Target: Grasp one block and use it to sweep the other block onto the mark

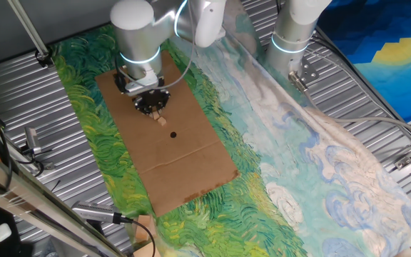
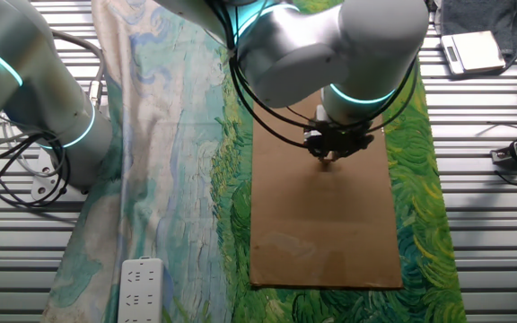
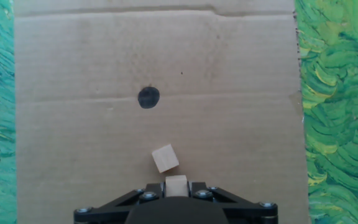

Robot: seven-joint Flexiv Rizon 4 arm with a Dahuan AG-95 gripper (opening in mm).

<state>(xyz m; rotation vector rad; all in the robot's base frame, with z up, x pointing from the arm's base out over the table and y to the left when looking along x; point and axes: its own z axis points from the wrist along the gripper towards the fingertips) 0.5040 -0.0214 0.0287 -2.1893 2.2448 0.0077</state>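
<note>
In the hand view my gripper [image 3: 176,186] is shut on a tan wooden cube [image 3: 176,184] held between its fingers at the bottom edge. A second loose tan cube [image 3: 165,158] lies on the brown cardboard sheet [image 3: 241,74] just ahead of the held one, turned slightly. The mark [image 3: 148,97], a round black dot, lies further ahead and a little left. In one fixed view the gripper [image 1: 153,108] is low over the cardboard, the loose cube [image 1: 162,120] beside it and the mark [image 1: 173,133] beyond. In the other fixed view the gripper [image 2: 328,154] hides the cubes and mark.
The cardboard lies on a green and blue painted cloth [image 1: 277,135] over a ribbed metal table [image 1: 20,93]. A second robot base [image 1: 291,36] stands at the back. A white power strip [image 2: 139,289] lies near the cloth's corner.
</note>
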